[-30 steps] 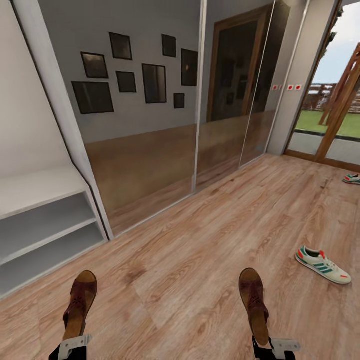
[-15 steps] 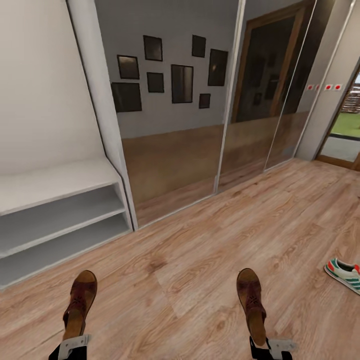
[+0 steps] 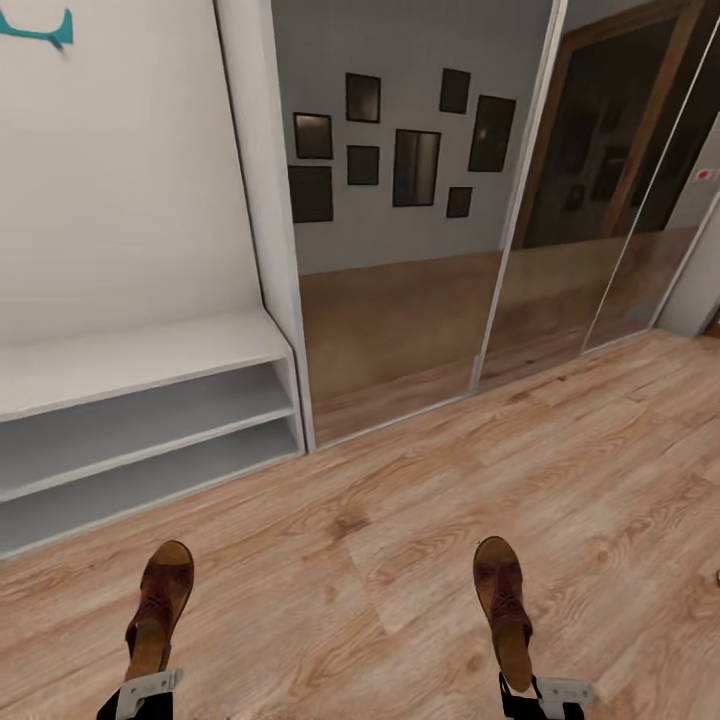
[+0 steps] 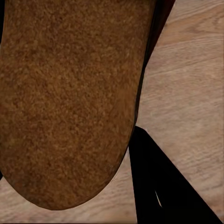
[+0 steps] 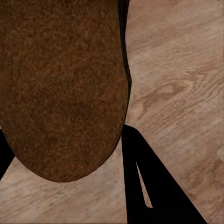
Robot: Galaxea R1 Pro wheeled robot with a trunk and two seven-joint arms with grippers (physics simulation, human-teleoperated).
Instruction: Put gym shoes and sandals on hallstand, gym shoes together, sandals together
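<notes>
Both jaws clamp sandals: L sandal (image 3: pixel 158 612), R sandal (image 3: pixel 503 609); hallstand (image 3: pixel 140 362) front-left.

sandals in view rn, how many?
2. One dark brown leather sandal is held by the left gripper at the head view's lower left; the other sandal is in the right gripper, lower right.

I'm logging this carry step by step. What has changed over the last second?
The view has swung toward the robot's left: the hallstand now shows more fully, and the gym shoes on the floor have slid out of the picture on the right. The left gripper and right gripper each hold a sandal as before.
</notes>
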